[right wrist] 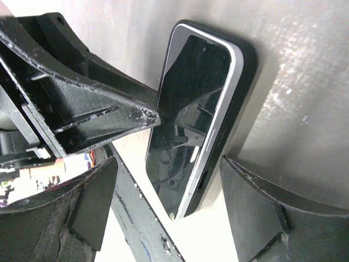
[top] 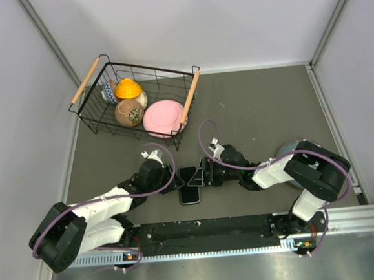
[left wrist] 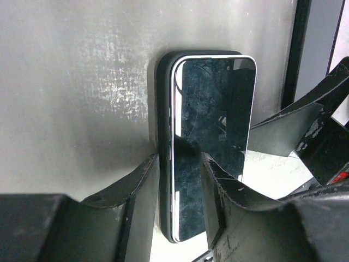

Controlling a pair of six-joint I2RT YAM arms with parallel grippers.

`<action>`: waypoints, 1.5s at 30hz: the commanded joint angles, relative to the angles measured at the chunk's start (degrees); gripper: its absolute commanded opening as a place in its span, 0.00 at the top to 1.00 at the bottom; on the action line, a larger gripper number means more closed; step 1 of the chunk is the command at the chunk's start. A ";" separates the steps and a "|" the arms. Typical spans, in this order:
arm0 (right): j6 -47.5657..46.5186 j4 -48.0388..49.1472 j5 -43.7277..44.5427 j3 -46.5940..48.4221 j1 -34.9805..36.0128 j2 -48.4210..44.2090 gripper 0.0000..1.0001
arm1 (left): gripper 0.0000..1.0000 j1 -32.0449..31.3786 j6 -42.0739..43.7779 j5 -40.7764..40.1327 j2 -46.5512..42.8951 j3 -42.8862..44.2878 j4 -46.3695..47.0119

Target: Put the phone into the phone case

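The phone (top: 190, 193), black-screened with a silver edge, lies face up on the black phone case (left wrist: 163, 109) on the table between both arms. In the right wrist view the phone (right wrist: 188, 109) sits tilted in the case (right wrist: 248, 60), with its silver side raised above the case wall. My left gripper (top: 180, 178) is nearly closed (left wrist: 180, 180). One finger (left wrist: 139, 202) is against the case's outer side and the other (left wrist: 221, 202) is on the screen. My right gripper (top: 201, 174) is open wide (right wrist: 169, 162) and straddles the phone's near end without touching it.
A black wire basket (top: 190, 94) with wooden handles stands at the back left. It holds a pink plate (top: 164, 117), an orange lidded pot (top: 128, 88) and a brown cup (top: 128, 112). A grey round object (top: 290, 150) lies behind the right arm. The metal rail (top: 246, 229) runs along the near edge.
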 commanded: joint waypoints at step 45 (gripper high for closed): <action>20.38 53.53 -16.24 -7.07 -4.03 16.63 0.50 | 0.88 0.22 0.50 13.18 -3.63 -5.52 6.23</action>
